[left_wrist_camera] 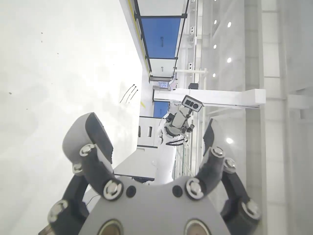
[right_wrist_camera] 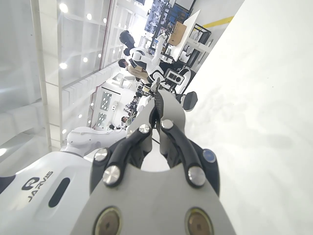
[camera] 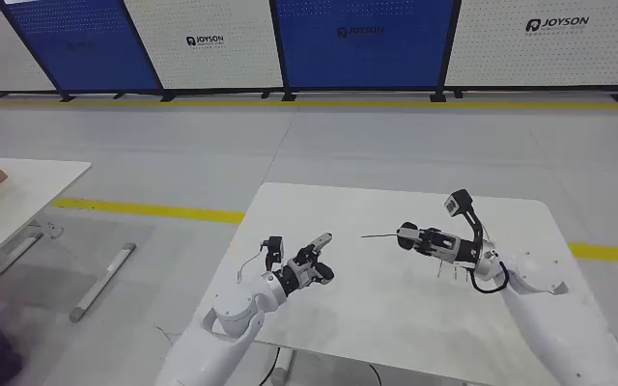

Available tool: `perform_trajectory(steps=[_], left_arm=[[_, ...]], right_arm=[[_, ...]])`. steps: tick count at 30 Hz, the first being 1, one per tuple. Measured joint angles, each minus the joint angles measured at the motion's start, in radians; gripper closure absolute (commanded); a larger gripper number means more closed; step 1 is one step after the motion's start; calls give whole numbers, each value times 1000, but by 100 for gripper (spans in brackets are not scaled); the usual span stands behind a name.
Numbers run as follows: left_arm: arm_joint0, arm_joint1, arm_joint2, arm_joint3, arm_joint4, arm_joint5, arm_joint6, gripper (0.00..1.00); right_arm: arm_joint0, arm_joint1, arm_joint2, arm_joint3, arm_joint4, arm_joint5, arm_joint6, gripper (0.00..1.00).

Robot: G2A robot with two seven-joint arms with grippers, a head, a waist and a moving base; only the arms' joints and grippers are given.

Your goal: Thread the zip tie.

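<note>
A thin black zip tie point(camera: 379, 234) sticks out sideways over the white table point(camera: 386, 318), pointing toward my left arm. My right gripper point(camera: 404, 234) is shut on one end of it. In the right wrist view that gripper point(right_wrist_camera: 156, 96) is pinched together, with a short dark piece of the zip tie point(right_wrist_camera: 156, 85) poking past the tips. My left gripper point(camera: 326, 256) hovers over the table's left part, a short gap from the tie's free end. In its own wrist view the left gripper point(left_wrist_camera: 156, 133) is open and holds nothing.
Three spare zip ties point(left_wrist_camera: 129, 94) lie on the table in its right half, below my right gripper; they show as faint marks point(camera: 444, 272) from above. A second white table point(camera: 29, 188) stands off to the left.
</note>
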Motion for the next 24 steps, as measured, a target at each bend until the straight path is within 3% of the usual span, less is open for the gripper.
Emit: perform_trajectory(steps=[3, 7, 10, 14, 24], left_arm=[[0, -1, 2, 2, -2, -3, 4, 0], [-3, -5, 33, 18, -17, -57, -6, 0], [-8, -11, 68, 25, -17, -110, -13, 0], [-28, -22, 106, 55, -109, -213, -54, 0], [-28, -22, 106, 57, -108, -213, -54, 0]], right_arm=[[-1, 0, 0, -1, 0, 0, -1, 100], [-31, -8, -6, -33, -7, 0, -92, 100], [-42, -23, -31, -51, -48, 0, -194, 100], [-38, -44, -68, -40, -108, 0, -291, 100], [-37, -44, -69, -39, -107, 0, -289, 100]])
